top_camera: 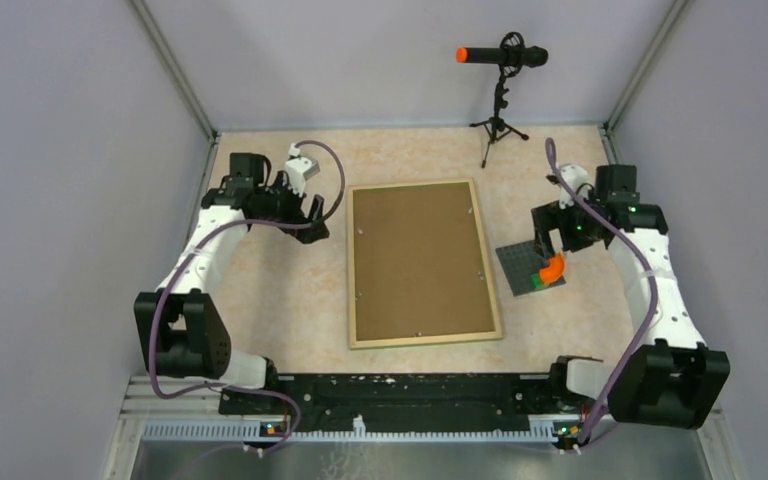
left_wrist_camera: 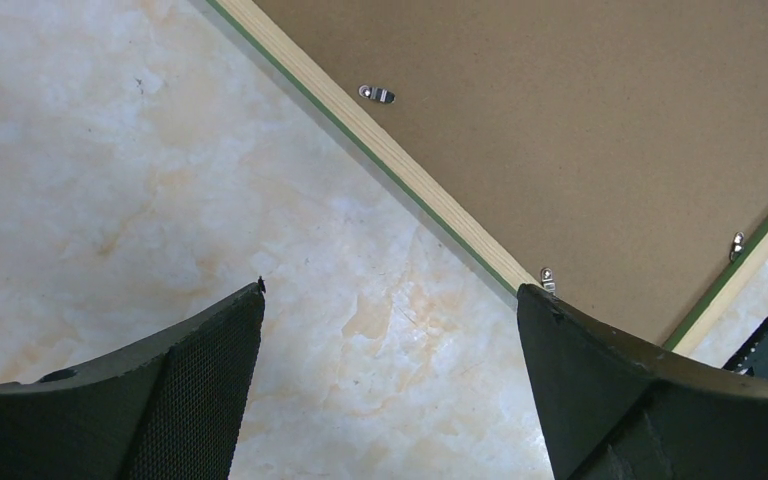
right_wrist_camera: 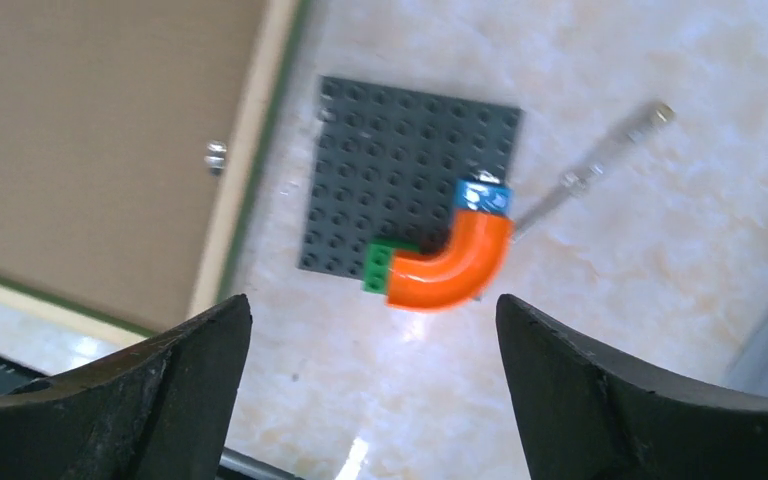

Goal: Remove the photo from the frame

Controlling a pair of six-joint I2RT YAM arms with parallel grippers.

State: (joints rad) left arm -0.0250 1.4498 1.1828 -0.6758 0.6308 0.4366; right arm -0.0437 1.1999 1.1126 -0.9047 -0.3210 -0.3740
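Though face-down, frame point(top_camera: 423, 262) beside baseplate point(top_camera: 516, 265)

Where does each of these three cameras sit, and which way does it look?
Top external: above and behind the robot, looking down at the table, the left arm, the right arm and the back-up frame.
Left wrist: on the left arm, looking down past the open left gripper at the frame's edge.
Right wrist: on the right arm, looking down past the open right gripper at the grey baseplate and orange brick.
Shared: both wrist views show the frame's brown back.
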